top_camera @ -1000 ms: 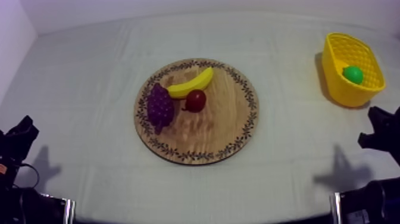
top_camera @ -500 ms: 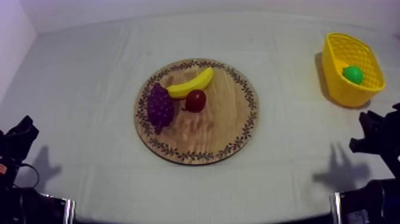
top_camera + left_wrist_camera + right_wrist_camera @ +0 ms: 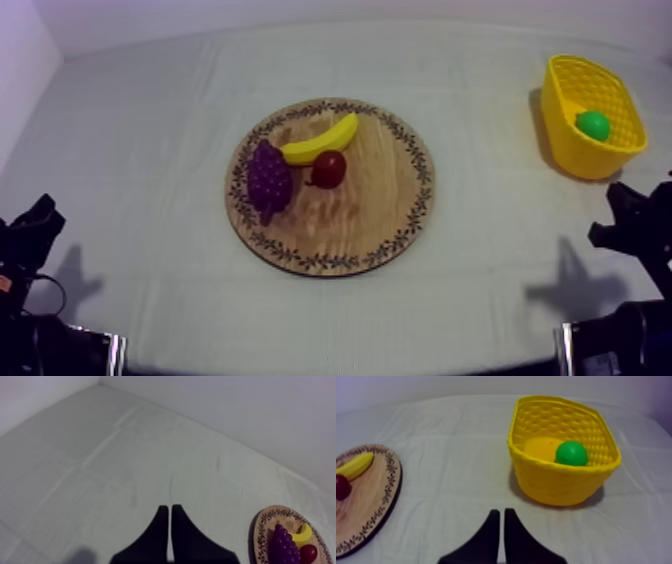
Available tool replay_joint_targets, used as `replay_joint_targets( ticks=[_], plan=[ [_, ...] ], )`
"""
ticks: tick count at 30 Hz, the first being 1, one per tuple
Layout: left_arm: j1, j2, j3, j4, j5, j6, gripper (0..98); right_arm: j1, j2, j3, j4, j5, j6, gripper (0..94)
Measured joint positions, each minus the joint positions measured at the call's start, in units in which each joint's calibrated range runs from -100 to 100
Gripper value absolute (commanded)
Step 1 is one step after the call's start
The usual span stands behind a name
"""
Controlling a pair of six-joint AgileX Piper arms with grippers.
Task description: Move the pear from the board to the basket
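Note:
The green pear [image 3: 593, 124] lies inside the yellow basket [image 3: 585, 160] at the table's far right. In the right wrist view the pear [image 3: 571, 453] rests close to the near wall of the basket [image 3: 561, 483]. My right gripper [image 3: 501, 511] is shut on nothing, its fingers together as a narrow wedge, on the near side of the basket and apart from it. From above, the right gripper [image 3: 625, 215] sits low at the right edge. My left gripper [image 3: 168, 507] is shut too and hangs over bare cloth; it rests low at the left edge [image 3: 35, 225].
The round wooden board [image 3: 370, 220] lies mid-table with a banana [image 3: 322, 139], a bunch of grapes [image 3: 268, 180] and a small red fruit [image 3: 328, 168] on it. Bare cloth stretches between the board and the basket.
My right gripper has shifted a little to the left near the right edge. The left arm, the fruit and the basket have not moved.

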State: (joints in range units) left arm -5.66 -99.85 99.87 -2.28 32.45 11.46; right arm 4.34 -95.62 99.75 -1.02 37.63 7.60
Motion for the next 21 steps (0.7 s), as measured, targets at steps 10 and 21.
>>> replay_joint_targets(
  ticks=[10,21],
  plan=[
    [0.00,0.00,0.00,0.00,0.00,0.00,0.1,0.00,0.00,0.00,0.00,0.00,1.81,0.4],
    [0.00,0.00,0.00,0.00,0.00,0.00,0.1,0.00,0.00,0.00,0.00,0.00,3.44,0.4]
  ],
)
